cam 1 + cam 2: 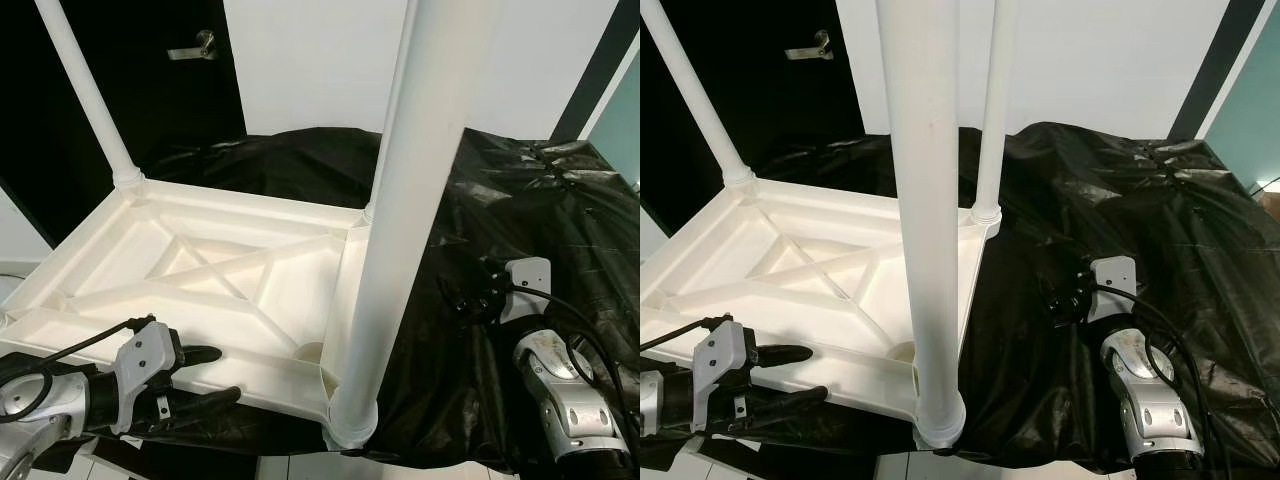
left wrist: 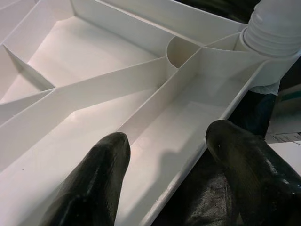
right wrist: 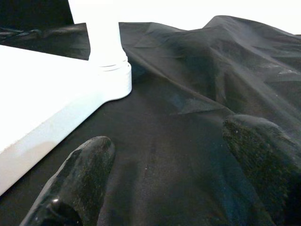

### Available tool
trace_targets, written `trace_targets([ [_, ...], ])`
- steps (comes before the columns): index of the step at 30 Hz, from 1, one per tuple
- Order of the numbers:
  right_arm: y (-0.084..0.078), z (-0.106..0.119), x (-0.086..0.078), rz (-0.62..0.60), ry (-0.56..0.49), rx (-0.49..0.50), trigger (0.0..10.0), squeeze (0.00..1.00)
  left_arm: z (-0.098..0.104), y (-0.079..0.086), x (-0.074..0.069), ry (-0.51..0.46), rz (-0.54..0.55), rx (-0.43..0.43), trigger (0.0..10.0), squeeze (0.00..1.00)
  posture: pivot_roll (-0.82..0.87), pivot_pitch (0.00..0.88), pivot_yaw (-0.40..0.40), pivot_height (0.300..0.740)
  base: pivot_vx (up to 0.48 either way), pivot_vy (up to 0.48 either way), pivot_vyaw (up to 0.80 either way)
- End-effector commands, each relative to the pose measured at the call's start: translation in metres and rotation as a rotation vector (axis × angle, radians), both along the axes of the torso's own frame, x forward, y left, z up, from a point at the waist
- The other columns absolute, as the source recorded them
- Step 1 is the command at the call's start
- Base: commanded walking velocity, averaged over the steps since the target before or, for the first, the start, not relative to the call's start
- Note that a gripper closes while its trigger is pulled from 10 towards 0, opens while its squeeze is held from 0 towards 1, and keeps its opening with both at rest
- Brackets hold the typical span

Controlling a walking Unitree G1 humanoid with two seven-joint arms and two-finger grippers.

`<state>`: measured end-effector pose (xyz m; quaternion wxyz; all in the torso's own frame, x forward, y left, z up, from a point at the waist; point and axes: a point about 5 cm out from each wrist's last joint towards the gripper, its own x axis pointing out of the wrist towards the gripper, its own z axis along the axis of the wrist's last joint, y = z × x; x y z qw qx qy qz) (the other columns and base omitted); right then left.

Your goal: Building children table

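Lying upside down on the black plastic sheeting, the white moulded plastic children's table top shows its ribbed underside, with three round white plastic legs standing upright from its corners, their long axes vertical. It looks light and stiff but smooth, so likely slippery; the thin outer rim or a cross rib seems the surest hold, or a leg near its socket. The left claw is spread, one finger inside the tray and the other outside, straddling the near rim close to the nearest leg's socket. The right claw is spread too, hovering over the sheeting beside the top's right edge, holding nothing.
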<state>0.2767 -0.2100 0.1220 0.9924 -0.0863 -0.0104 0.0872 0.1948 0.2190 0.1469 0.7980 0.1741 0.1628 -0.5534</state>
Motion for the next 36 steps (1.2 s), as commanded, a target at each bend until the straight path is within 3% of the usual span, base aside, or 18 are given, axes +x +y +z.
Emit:
trace_targets([
  [1,-0.004,-0.001,0.002,-0.013,0.012,0.006,10.0,0.0,-0.006,0.0,-0.003,0.006,0.007,0.01,10.0,0.0,0.04,0.0,-0.03,0.74,0.0,0.0,0.0],
  [6,-0.004,-0.001,0.002,-0.009,0.013,0.005,10.0,0.0,-0.014,0.0,-0.007,0.03,-0.004,0.039,10.0,0.0,0.04,0.0,-0.033,0.74,0.0,0.0,0.0],
  [8,-0.004,0.001,0.004,-0.008,0.01,0.002,10.0,0.0,-0.026,0.002,-0.003,0.016,0.0,0.13,10.0,0.0,0.04,0.0,-0.038,0.74,0.0,0.0,0.0],
  [10,-0.005,0.002,0.004,-0.008,0.008,0.001,10.0,0.0,-0.029,0.002,-0.002,0.01,-0.006,0.156,10.0,0.0,0.04,0.0,-0.038,0.74,0.0,0.0,0.0],
  [15,-0.003,0.003,0.005,-0.012,0.002,0.003,10.0,0.0,-0.037,-0.001,0.019,-0.04,0.084,0.236,10.0,0.0,0.02,0.0,-0.024,0.74,0.0,0.0,0.0],
  [18,-0.003,0.003,0.004,-0.014,0.001,0.006,10.0,0.0,-0.038,-0.003,0.022,-0.046,0.094,0.24,10.0,0.0,0.02,0.0,-0.024,0.74,0.0,0.0,0.0],
  [19,-0.003,0.003,0.004,-0.017,-0.001,0.007,10.0,0.0,-0.038,-0.005,0.023,-0.045,0.098,0.236,7.4,0.0,0.01,0.0,-0.019,0.74,0.0,0.0,0.0],
  [20,-0.003,0.003,0.003,-0.02,-0.002,0.008,10.0,0.0,-0.038,-0.006,0.024,-0.037,0.102,0.227,7.4,0.0,0.01,0.0,-0.016,0.74,0.0,0.0,0.0],
  [21,-0.003,0.003,0.003,-0.022,-0.003,0.009,10.0,0.0,-0.038,-0.007,0.025,-0.032,0.102,0.222,1.2,0.0,0.01,0.0,-0.016,0.74,0.0,0.0,0.0],
  [22,-0.003,0.003,0.002,-0.024,-0.006,0.013,10.0,0.0,-0.035,-0.009,0.027,-0.041,0.103,0.213,0.0,0.0,0.01,0.0,-0.011,0.74,0.0,0.0,0.0],
  [27,-0.001,0.005,-0.005,-0.008,-0.026,0.054,10.0,0.0,-0.029,-0.013,0.035,-0.093,0.119,0.195,0.0,0.0,0.01,0.0,-0.009,0.74,0.0,0.0,0.0],
  [28,0.001,0.006,-0.007,0.0,-0.037,0.072,10.0,0.0,-0.028,-0.014,0.039,-0.112,0.138,0.198,2.0,0.0,0.01,0.0,-0.008,0.74,0.0,0.0,0.0],
  [29,0.004,0.007,-0.01,0.011,-0.051,0.095,10.0,0.0,-0.027,-0.015,0.044,-0.135,0.16,0.201,5.5,0.0,0.01,0.0,-0.006,0.74,0.0,0.0,0.0],
  [31,0.004,0.007,-0.01,0.011,-0.051,0.095,10.0,0.0,-0.027,-0.015,0.044,-0.135,0.16,0.201,5.5,0.0,0.01,0.0,-0.006,0.74,0.0,0.0,0.0],
  [32,0.011,0.008,-0.016,0.026,-0.069,0.12,10.0,0.0,-0.027,-0.017,0.052,-0.159,0.192,0.201,8.3,0.0,0.0,0.0,-0.003,0.74,0.0,0.0,0.0],
  [33,0.011,0.008,-0.016,0.026,-0.069,0.12,10.0,0.0,-0.027,-0.017,0.052,-0.159,0.192,0.201,8.3,0.0,0.0,0.0,-0.003,0.74,0.0,0.0,0.0],
  [34,0.014,0.008,-0.019,0.024,-0.07,0.144,10.0,0.0,-0.027,-0.019,0.055,-0.167,0.21,0.202,10.0,0.0,0.0,0.0,-0.001,0.74,0.0,0.0,0.0],
  [36,0.018,0.007,-0.022,0.03,-0.066,0.149,10.0,0.0,-0.028,-0.02,0.059,-0.176,0.223,0.208,10.0,0.0,0.0,0.0,0.004,0.74,0.0,0.0,0.0],
])
